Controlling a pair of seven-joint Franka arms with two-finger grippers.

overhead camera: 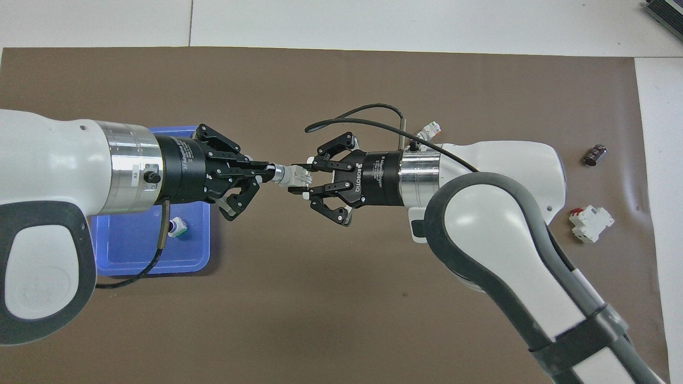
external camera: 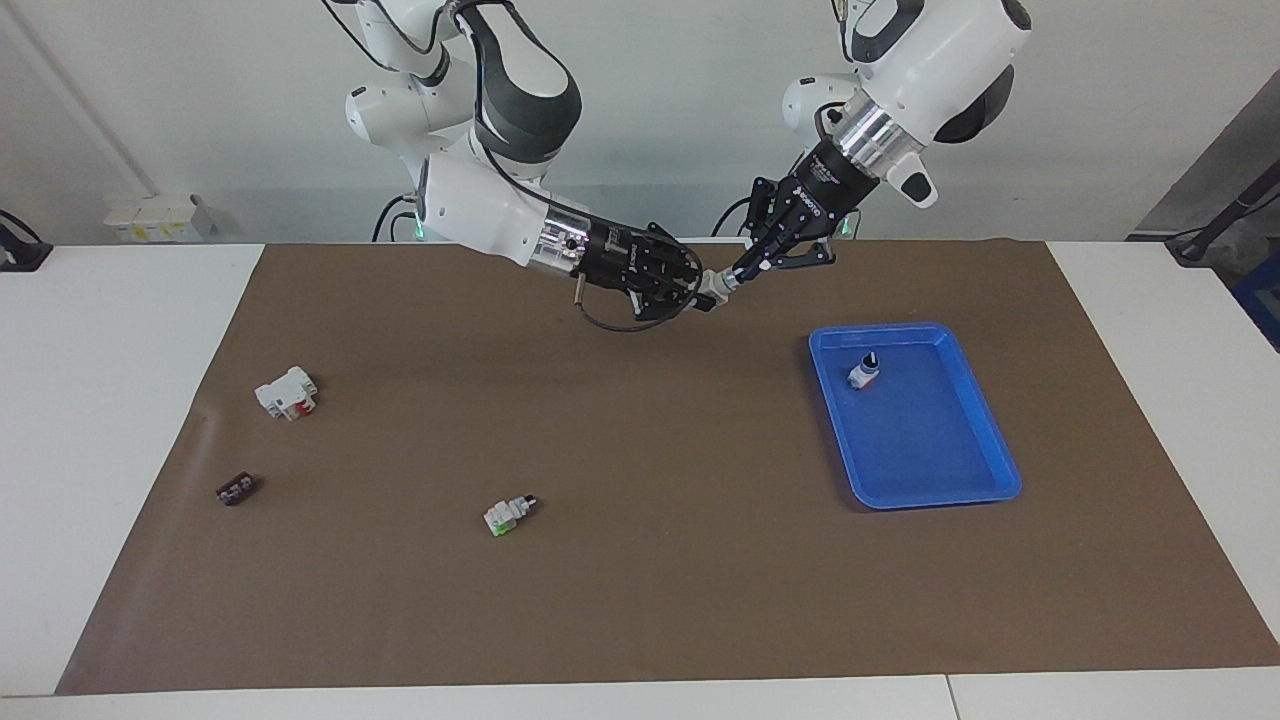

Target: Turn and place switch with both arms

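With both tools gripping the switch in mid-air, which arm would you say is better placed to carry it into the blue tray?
Left: its tool grips the switch and its arm already reaches over the blue tray.

I am looking at a white desk (external camera: pixel 120 420) with a brown mat (external camera: pixel 640 600) lying over most of it. A blue tray (external camera: pixel 935 450) is sitting on the mat toward the left arm's end, with a small switch (external camera: pixel 863 373) lying in it. Toward the right arm's end I am seeing a white block with a red part (external camera: pixel 287 392) and, farther from the robots, a tiny black terminal strip (external camera: pixel 236 489). Another switch with a green end (external camera: pixel 508 514) is lying on the mat, near the middle of its width and well apart from the tray.
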